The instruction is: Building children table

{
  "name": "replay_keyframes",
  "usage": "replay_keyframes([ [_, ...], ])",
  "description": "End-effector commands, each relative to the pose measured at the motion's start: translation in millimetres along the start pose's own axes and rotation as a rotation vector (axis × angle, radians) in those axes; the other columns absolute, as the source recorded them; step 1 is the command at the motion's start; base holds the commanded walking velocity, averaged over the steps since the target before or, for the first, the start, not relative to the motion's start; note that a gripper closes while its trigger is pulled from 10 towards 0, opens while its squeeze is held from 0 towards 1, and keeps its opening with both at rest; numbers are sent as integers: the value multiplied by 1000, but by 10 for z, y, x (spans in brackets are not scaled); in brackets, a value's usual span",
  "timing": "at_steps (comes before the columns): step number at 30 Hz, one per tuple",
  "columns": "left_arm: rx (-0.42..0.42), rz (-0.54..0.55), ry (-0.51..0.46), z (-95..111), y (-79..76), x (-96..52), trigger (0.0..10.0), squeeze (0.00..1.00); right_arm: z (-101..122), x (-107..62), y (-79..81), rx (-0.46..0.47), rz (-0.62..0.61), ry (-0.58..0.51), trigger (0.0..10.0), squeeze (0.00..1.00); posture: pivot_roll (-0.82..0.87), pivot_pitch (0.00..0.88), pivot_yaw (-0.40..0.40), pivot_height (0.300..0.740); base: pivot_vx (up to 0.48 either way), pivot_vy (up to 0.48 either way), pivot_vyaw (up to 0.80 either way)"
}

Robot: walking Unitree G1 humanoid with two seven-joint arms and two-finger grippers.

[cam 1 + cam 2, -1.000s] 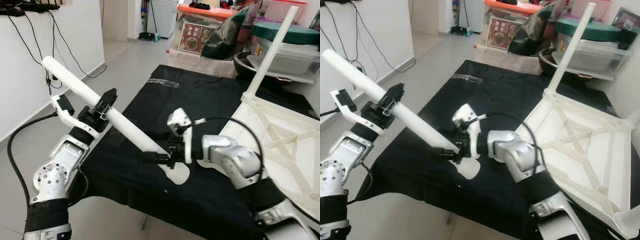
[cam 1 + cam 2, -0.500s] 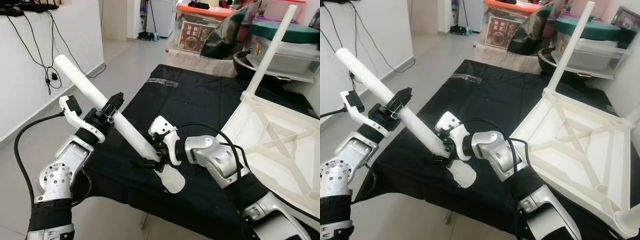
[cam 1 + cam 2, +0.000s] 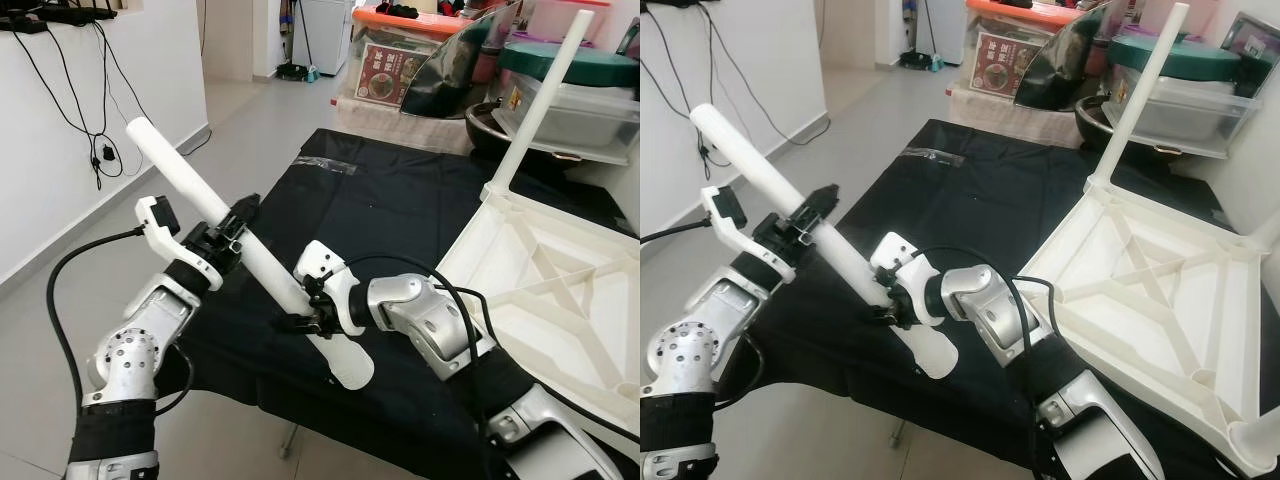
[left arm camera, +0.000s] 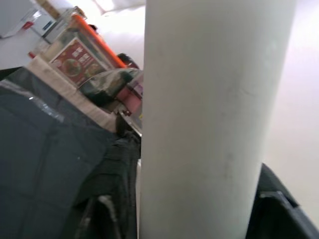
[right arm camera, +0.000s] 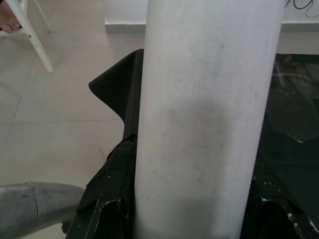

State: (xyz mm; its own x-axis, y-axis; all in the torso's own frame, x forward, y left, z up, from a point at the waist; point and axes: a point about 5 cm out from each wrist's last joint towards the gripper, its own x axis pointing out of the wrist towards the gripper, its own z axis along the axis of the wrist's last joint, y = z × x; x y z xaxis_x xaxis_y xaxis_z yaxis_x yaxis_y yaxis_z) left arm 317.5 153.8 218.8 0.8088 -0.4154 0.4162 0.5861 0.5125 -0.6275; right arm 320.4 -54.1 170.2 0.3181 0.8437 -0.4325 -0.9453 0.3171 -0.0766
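Left eye view: the left gripper (image 3: pixel 232 226) and right gripper (image 3: pixel 305 318) both clamp one white table leg (image 3: pixel 245 250), held slanting in the air above the black cloth's (image 3: pixel 380 200) near edge; the upturned white tabletop (image 3: pixel 560 300) lies alongside.

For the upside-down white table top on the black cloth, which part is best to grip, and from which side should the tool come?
Probably the near rim of the upturned table top, approached from the robot's side. The underside faces up, so the thin raised edge and the ribs are open for two fingers, while one mounted leg stands at the far corner. Both tools are busy: the left tool and the right tool hold the loose table leg.
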Motion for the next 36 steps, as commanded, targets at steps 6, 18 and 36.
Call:
replay_keyframes([
  [6,25,-56,1,-30,-94,33,10000,1000,-2,72,117,-3,76,-6,0,0,40,0,-90,740,0,0,0],
  [18,-94,-210,-18,173,-198,-220,10000,0,-55,-345,-184,116,-97,-79,0,0,8,0,-66,740,0,0,0],
  [36,-37,-349,183,-2,-373,-519,10000,0,379,-864,-701,351,-510,-539,0,0,-27,0,-11,740,0,0,0],
])
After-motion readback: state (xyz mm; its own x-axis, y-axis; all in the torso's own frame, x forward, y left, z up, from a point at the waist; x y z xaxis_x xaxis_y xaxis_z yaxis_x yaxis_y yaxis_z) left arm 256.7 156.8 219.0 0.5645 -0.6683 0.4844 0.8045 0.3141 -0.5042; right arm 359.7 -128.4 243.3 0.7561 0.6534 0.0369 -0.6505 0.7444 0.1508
